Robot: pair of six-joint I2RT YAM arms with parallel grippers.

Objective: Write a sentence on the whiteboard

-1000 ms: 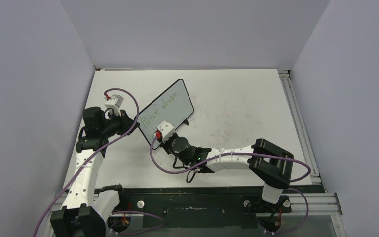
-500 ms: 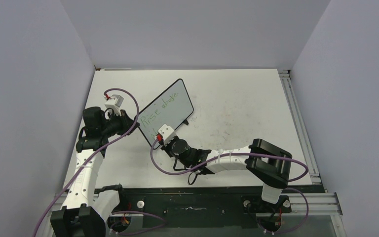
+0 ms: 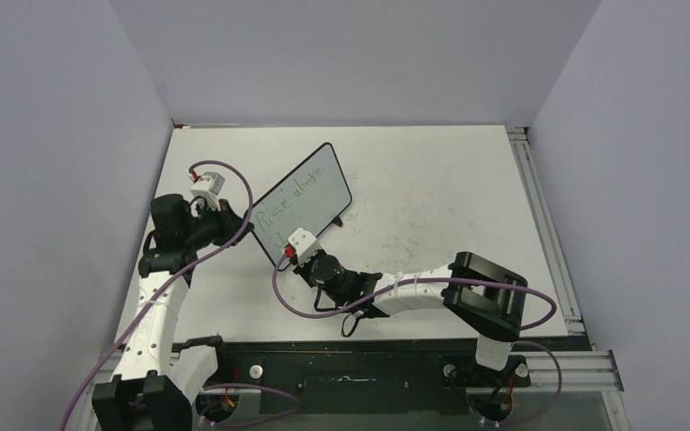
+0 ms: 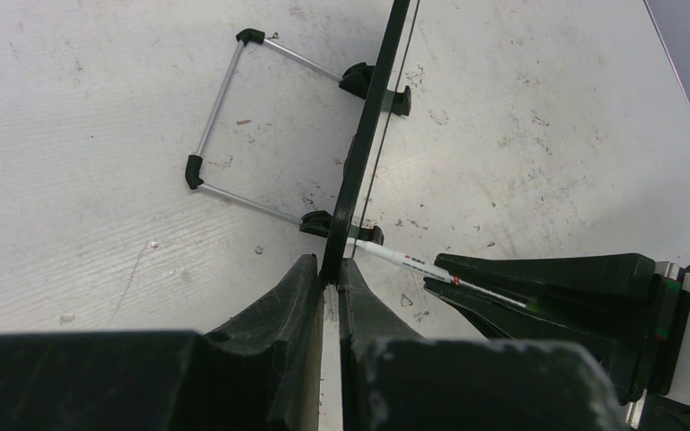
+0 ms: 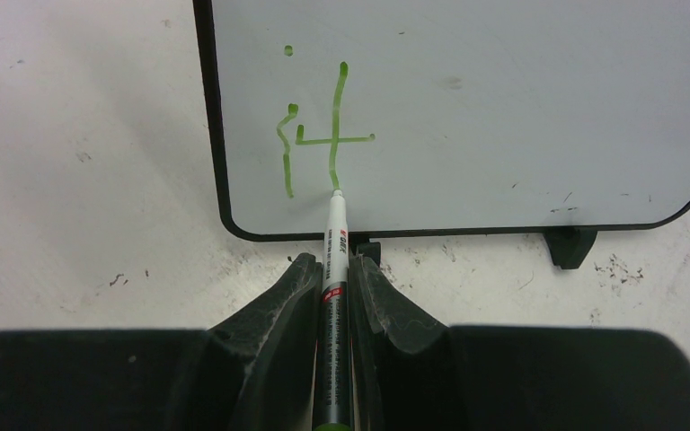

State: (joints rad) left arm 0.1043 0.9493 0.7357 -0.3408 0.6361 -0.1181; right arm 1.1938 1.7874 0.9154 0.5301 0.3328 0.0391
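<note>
Right wrist: "it" of the sentence (image 5: 331, 137) is resolved, illegible from above. The marker (image 5: 335, 224), tip on the whiteboard (image 5: 503, 108), is clamped by the right gripper (image 5: 332, 265). The board's edge is pinched by the left gripper (image 4: 328, 269).

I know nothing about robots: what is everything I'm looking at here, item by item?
Table: one, scuffed white, under everything.
Whiteboard: one, white with black frame, standing on the table.
Sentence: two lines, green, on the whiteboard.
Marker: one, white body, tip touching the whiteboard.
Wire stand: one, silver with black corners, behind the whiteboard.
Arms: two, white and black, bolted at the near edge.
Left claw: one, black, shut on the whiteboard's edge.
Right claw: one, black, shut on the marker.
</note>
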